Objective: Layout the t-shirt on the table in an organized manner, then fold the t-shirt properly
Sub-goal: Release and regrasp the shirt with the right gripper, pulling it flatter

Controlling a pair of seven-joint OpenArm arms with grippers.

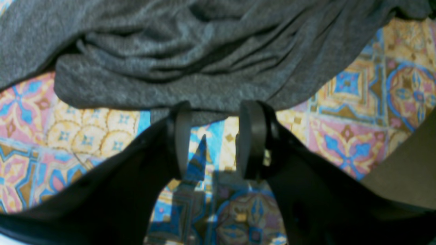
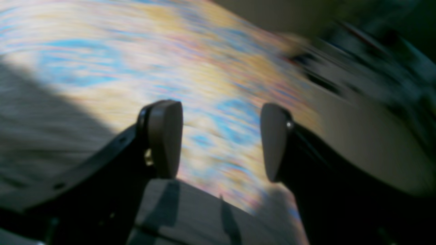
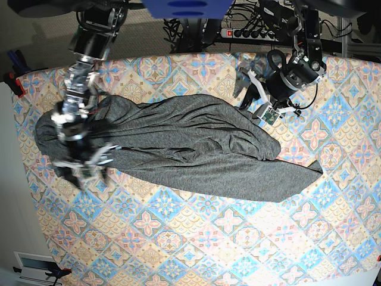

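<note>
The dark-grey t-shirt (image 3: 190, 149) lies bunched and creased in a long slanted heap across the table (image 3: 208, 238). My left gripper (image 3: 250, 98) hovers at the shirt's upper right edge. In the left wrist view the left gripper (image 1: 216, 112) is open with only tablecloth between its fingers, and the wrinkled t-shirt (image 1: 190, 58) begins right at the fingertips. My right gripper (image 3: 89, 167) is over the shirt's left end. The right wrist view is motion-blurred: the right gripper (image 2: 221, 136) is open and empty, with grey fabric (image 2: 41, 143) to its left and below.
A power strip and tangled cables (image 3: 250, 30) run behind the table's far edge. A red clamp (image 3: 15, 83) grips the table's left edge. Patterned cloth shows across the near half of the table.
</note>
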